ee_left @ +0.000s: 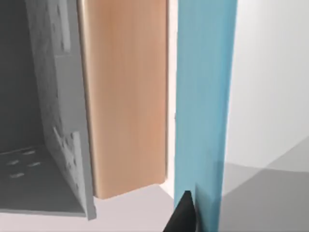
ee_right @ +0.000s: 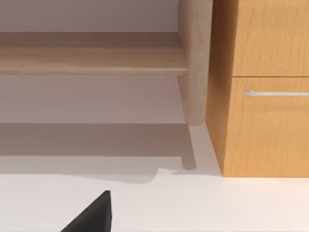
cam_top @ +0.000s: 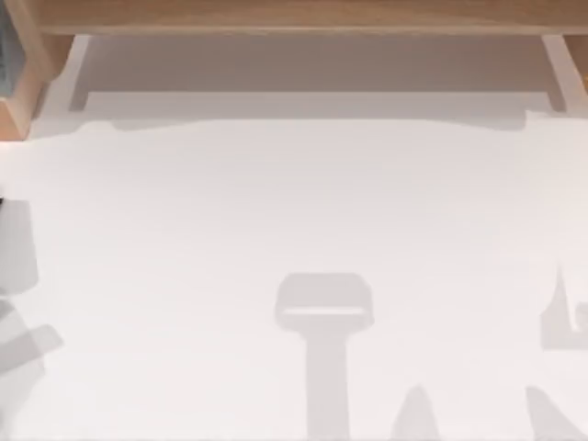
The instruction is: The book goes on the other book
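Close before my left gripper (ee_left: 186,212), I see the book (ee_left: 200,106) as a tall, plain light-blue slab standing upright, with no print that I can read. It stands just beside a wooden panel (ee_left: 125,96), with a grey, rough-faced wall (ee_left: 55,96) beyond that. One dark fingertip (ee_left: 183,215) shows at the book's lower edge; whether that gripper is apart or together I cannot tell. From above, a grey sliver shows at the table's (cam_top: 294,230) far left corner, by the wooden shelf (cam_top: 294,14). My right gripper's fingertip (ee_right: 91,215) faces a cabinet (ee_right: 260,87) with a drawer handle (ee_right: 275,93); I cannot tell its state either.
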Robot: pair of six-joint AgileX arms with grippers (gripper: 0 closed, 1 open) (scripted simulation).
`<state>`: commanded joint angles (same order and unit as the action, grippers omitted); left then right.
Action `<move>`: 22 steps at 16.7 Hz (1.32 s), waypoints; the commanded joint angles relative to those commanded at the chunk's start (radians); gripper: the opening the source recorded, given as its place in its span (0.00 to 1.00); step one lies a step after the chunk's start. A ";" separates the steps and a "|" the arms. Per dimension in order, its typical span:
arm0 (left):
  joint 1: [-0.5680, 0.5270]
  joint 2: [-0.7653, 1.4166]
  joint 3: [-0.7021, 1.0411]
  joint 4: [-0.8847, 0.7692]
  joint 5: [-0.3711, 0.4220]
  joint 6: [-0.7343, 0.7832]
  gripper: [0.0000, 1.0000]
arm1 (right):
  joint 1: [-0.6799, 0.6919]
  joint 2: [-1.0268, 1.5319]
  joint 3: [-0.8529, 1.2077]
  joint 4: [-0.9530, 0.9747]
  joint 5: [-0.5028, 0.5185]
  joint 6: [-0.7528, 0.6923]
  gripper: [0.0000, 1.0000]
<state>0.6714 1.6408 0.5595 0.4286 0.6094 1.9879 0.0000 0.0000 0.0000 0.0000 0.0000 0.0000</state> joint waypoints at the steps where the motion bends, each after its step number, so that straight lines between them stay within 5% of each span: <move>1: -0.001 0.002 0.001 0.002 -0.001 -0.001 0.00 | 0.000 0.000 0.000 0.000 0.000 0.000 1.00; 7: -0.008 0.023 0.008 0.015 -0.008 -0.008 0.00 | 0.000 0.000 0.000 0.000 0.000 0.000 1.00; 20: -0.008 0.023 0.008 0.015 -0.008 -0.008 0.98 | 0.000 0.000 0.000 0.000 0.000 0.000 1.00; 22: -0.008 0.023 0.008 0.015 -0.008 -0.008 1.00 | 0.000 0.000 0.000 0.000 0.000 0.000 1.00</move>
<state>0.6636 1.6638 0.5678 0.4440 0.6015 1.9799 0.0000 0.0000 0.0000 0.0000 0.0000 0.0000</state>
